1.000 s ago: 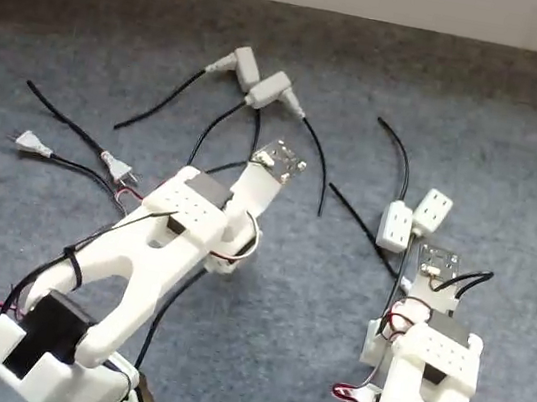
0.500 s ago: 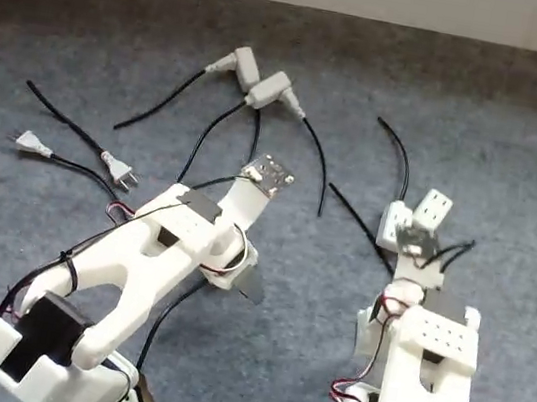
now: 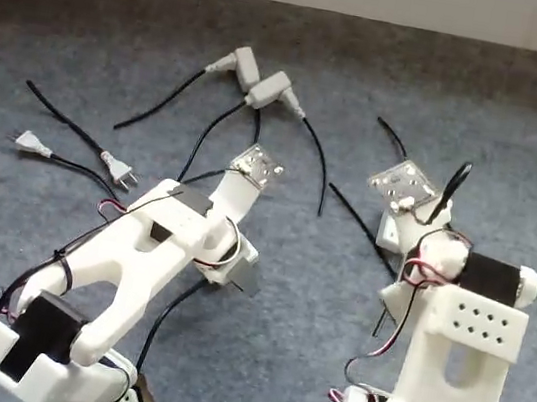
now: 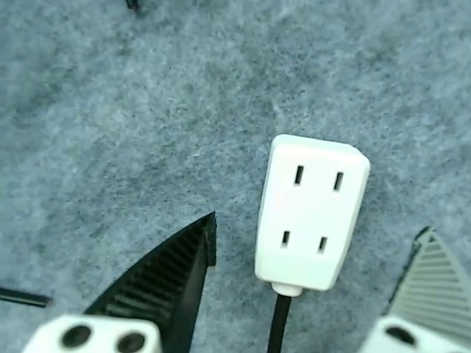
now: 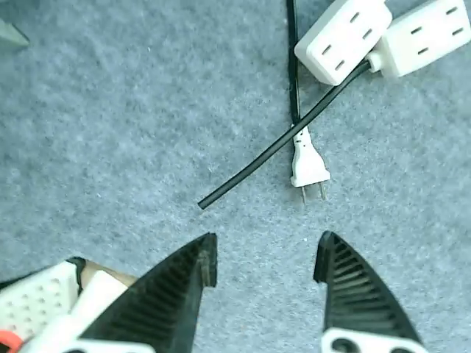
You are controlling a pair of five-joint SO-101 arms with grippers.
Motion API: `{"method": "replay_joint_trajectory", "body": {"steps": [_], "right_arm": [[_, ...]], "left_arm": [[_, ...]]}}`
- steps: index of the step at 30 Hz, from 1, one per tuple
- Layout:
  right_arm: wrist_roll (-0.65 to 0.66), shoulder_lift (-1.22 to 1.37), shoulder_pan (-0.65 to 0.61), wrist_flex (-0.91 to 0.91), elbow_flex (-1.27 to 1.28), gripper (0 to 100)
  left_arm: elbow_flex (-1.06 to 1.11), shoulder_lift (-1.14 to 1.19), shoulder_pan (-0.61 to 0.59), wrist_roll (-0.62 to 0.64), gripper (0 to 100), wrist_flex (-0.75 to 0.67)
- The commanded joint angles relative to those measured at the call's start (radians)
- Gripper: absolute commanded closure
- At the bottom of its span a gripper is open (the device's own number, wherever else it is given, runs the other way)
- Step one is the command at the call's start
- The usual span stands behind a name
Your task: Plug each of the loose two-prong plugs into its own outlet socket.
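In the left wrist view a white outlet socket (image 4: 313, 209) lies flat on the grey carpet between the open fingers of my left gripper (image 4: 319, 225), its slots facing up. In the right wrist view my right gripper (image 5: 266, 238) hangs open above the carpet, holding nothing. A white two-prong plug (image 5: 309, 170) lies just beyond its fingertips, prongs toward the gripper. Two white outlets (image 5: 342, 38) (image 5: 423, 33) lie side by side farther off. From above, two more loose plugs (image 3: 30, 142) (image 3: 121, 173) lie at the left, and the left arm's dark finger (image 3: 247, 279) shows under its wrist.
Two white corded pieces (image 3: 239, 60) (image 3: 270, 88) lie at the back of the carpet with black cords trailing toward the arms. A loose black cord (image 5: 283, 147) crosses the plug's cable. The raised right arm (image 3: 463, 321) partly hides an outlet (image 3: 390, 231).
The right arm has lifted and tilted back, raising its wrist above the pair of outlets. The left arm has drawn slightly back and leftward.
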Motion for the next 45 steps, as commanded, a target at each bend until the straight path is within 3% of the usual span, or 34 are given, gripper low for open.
{"method": "replay_joint_trajectory", "body": {"steps": [1,6,10,15,19,27,33,41,45], "right_arm": [[0.207,0.11,0.082,0.005,-0.054,77.2],[0.381,0.257,0.122,-0.068,-0.056,77.2],[0.396,0.266,0.107,-0.234,-0.048,77.2],[0.399,0.211,0.027,-0.223,0.008,77.2],[0.497,0.133,0.016,-0.254,0.137,77.2],[0.508,-0.005,0.045,-0.645,0.489,77.2],[0.505,-0.007,0.114,-0.661,0.461,77.2],[0.505,0.002,0.111,-0.662,0.464,77.2],[0.503,0.134,0.111,-0.68,0.424,77.2]], "left_arm": [[-0.018,-0.027,-0.01,0.0,61,-0.014],[-0.013,-0.025,-0.008,0.0,61,-0.038],[-0.013,-0.025,-0.008,0.0,61,-0.04],[-0.012,-0.024,-0.007,0.011,61,-0.06],[0.015,-0.025,-0.007,0.087,61,-0.092],[0.022,-0.027,-0.007,0.091,61,-0.104],[0.022,-0.025,-0.007,0.089,61,-0.104],[0.022,-0.025,-0.007,0.089,61,-0.104],[0.022,-0.025,-0.007,0.089,61,-0.104]]}}
